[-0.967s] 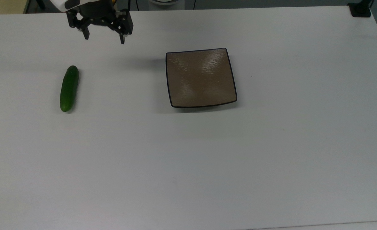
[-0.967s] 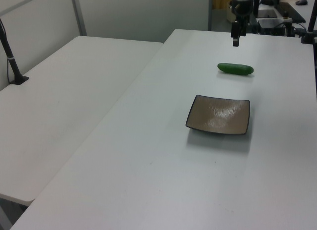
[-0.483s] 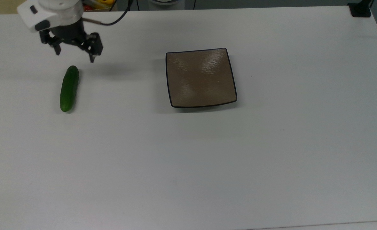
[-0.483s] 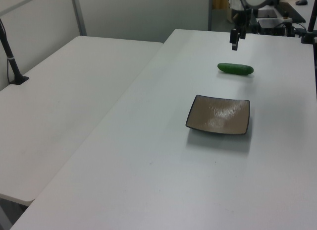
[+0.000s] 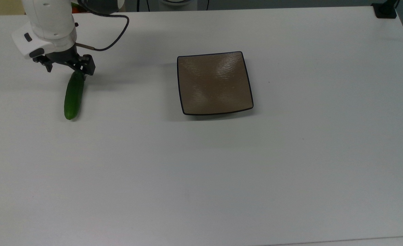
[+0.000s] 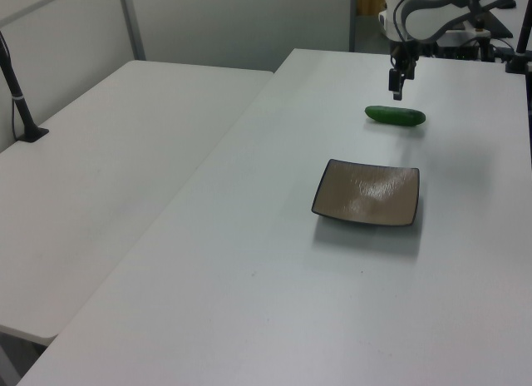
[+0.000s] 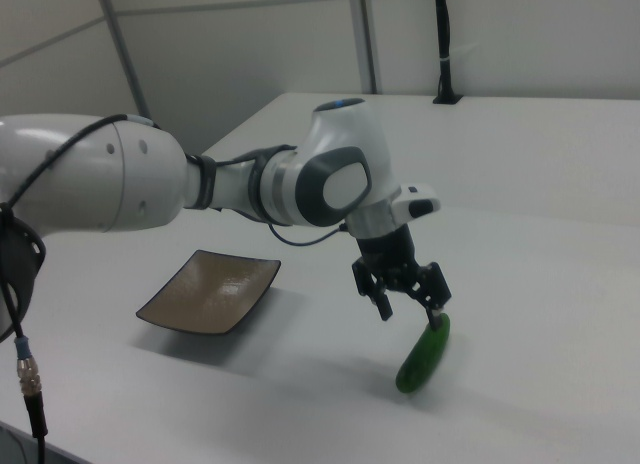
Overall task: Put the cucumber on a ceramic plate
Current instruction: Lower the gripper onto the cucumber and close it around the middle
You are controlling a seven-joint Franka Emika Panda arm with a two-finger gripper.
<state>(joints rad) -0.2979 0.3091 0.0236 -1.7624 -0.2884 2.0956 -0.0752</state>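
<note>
A: Gripper (image 5: 67,69) first. We log it hanging just above the far end of the cucumber (image 5: 73,97), fingers spread apart with nothing between them. In the right view the gripper (image 7: 410,308) points down, one fingertip (image 7: 436,317) close over the cucumber's (image 7: 424,353) upper end; we cannot tell if it touches.

B: Agreed, fingers apart. Landmark for the rest: the ceramic plate (image 5: 214,83).

A: Plate noted. Square, brown-grey, thin black rim, flat on the white table (image 5: 222,171). We see nothing in it.

B: Cucumber relative to the plate?

A: Well apart from it, lying on the table, off toward the top view's left. In the left view the cucumber (image 6: 395,115) lies beyond the plate (image 6: 366,193), farther from the camera, and the gripper (image 6: 398,87) hangs just past it again.

B: Arm pose?

A: In the right view the white arm (image 7: 200,189) reaches over the table above the plate (image 7: 210,292) and bends down at the wrist, so the gripper ends on the side of the plate where the cucumber lies. A black cable (image 5: 110,37) loops from the wrist in the top view.

B: We mark the cucumber as not on the plate.
</note>
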